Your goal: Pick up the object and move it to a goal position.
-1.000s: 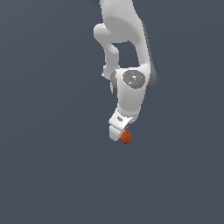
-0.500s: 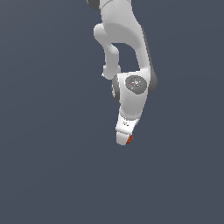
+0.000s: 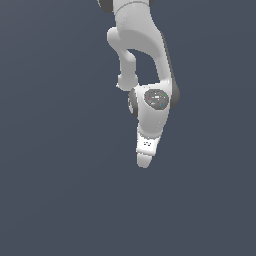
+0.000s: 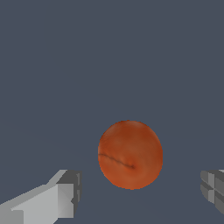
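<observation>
Approach phase, judged from the open grasp and the ball not yet touched. In the wrist view the gripper [image 4: 140,194] has its jaws apart: one light grey finger [image 4: 48,201] sits at the lower left of the frame, a darker ribbed pad [image 4: 213,190] at the lower right edge, and the red-orange ball [image 4: 130,154] lies in the lower middle, between them but beyond the tips, touching neither. Ball looks nearer the left finger than the right pad, so a small lateral correction before closing would probably centre it; otherwise one finger may reach the ball first and roll it aside. Descent should likely continue until the fingers straddle the ball's widest part, then close slowly, since a sphere gives little flat contact. Materials: ball is round, slightly uneven, matte orange-red with a thin dark crease across its face; floor [image 4: 109,57] is a plain slate-grey plane, no texture. In the exterior view the white, smooth-shelled arm [image 3: 150,107] reaches down from the upper middle of the frame, and its hand hides the ball entirely; no goal marker shows in either view.
</observation>
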Controlling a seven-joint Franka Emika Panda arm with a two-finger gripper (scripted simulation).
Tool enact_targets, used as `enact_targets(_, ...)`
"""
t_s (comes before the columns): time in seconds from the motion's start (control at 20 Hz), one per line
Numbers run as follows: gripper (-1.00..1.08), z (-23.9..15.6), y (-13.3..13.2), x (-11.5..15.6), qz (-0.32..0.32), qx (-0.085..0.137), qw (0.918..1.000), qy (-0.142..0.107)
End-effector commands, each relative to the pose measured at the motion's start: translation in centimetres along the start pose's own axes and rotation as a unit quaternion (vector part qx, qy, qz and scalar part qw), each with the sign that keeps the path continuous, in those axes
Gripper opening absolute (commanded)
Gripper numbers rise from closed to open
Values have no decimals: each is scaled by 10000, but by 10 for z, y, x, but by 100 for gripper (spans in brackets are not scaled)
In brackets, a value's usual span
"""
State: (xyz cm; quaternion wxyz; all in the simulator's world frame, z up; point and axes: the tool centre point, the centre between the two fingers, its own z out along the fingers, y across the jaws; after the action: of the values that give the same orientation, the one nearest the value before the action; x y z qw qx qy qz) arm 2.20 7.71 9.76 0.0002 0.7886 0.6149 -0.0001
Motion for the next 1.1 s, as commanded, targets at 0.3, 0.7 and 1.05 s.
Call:
enact_targets(0.3, 100, 7, 0, 0, -42, 1, 10000, 1)
enact_targets(0.7, 100, 44, -1, 0, -66, 2, 10000, 1)
enact_targets(1.05, -100, 51, 0, 1, -66, 2, 10000, 1)
